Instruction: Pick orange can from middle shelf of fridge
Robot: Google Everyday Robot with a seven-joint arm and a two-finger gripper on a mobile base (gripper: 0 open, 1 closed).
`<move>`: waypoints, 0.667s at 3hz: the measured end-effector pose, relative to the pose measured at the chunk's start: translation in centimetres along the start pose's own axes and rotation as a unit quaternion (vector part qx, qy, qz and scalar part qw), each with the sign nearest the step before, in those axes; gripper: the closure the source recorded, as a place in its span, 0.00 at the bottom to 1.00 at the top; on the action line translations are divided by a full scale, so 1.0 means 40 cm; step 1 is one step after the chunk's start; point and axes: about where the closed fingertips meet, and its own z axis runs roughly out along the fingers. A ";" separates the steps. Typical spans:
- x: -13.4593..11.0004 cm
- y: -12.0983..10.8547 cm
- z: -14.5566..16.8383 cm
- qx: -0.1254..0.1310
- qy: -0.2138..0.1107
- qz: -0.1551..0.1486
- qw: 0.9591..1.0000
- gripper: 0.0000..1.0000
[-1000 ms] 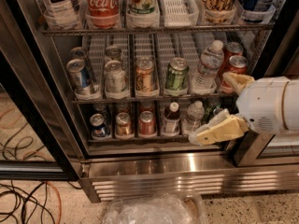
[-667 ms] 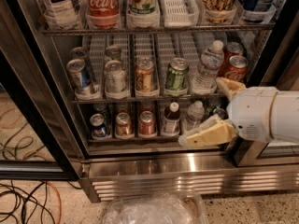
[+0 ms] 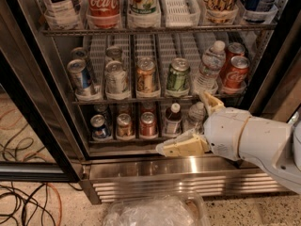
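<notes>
The orange can, coppery with pale label patches and a silver top, stands in the centre lane of the middle shelf of the open fridge. It is between a silver can on its left and a green can on its right. My gripper is in front of the bottom shelf, below and to the right of the orange can. Its cream fingers are spread wide and hold nothing.
Red Coca-Cola cans and a water bottle stand at the right of the middle shelf, a blue can at the left. Cans stand on the top rack. Small cans and bottles sit below. The glass door is open at left; cables lie on the floor.
My gripper and white arm have moved left across the fridge front, toward the centre lanes. The cans on the shelves have not moved.
</notes>
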 end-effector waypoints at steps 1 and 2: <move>-0.001 0.001 0.002 0.000 0.000 0.000 1.000 0.00; 0.012 0.012 0.020 0.001 -0.021 0.012 1.000 0.00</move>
